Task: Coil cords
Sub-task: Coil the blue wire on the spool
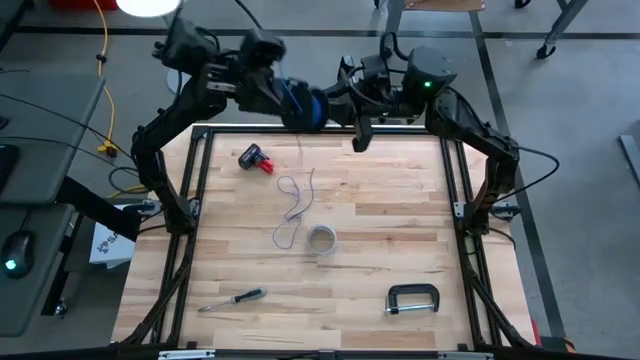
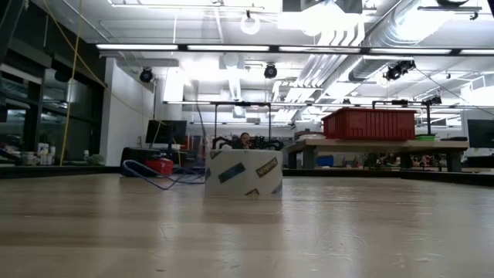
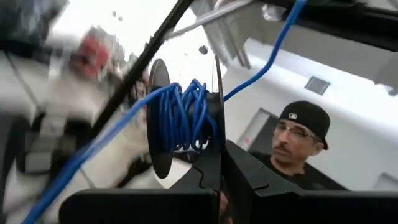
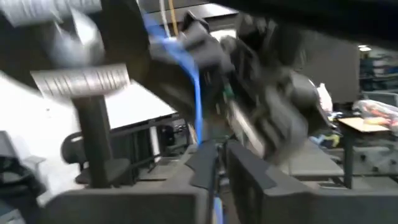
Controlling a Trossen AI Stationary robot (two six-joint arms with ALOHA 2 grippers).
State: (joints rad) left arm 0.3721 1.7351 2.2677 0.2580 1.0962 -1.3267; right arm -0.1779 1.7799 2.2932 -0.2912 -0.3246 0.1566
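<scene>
Wood table (image 1: 400, 250): tape roll (image 1: 321, 240), grey cord (image 1: 292, 205), screwdriver (image 1: 232, 299), clamp (image 1: 412, 299).

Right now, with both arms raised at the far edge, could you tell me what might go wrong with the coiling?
1. The blue cord is wound on a spool held at the left claw; turns may slip off its rim.
2. The right claw is very close to the left one, so they could collide.
3. The grey cord lies loose near the tape roll and could snag it.

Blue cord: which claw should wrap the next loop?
Probably the right claw: the loose strand of the blue cord runs between its fingers, while the already wound bundle sits at the left claw.
</scene>
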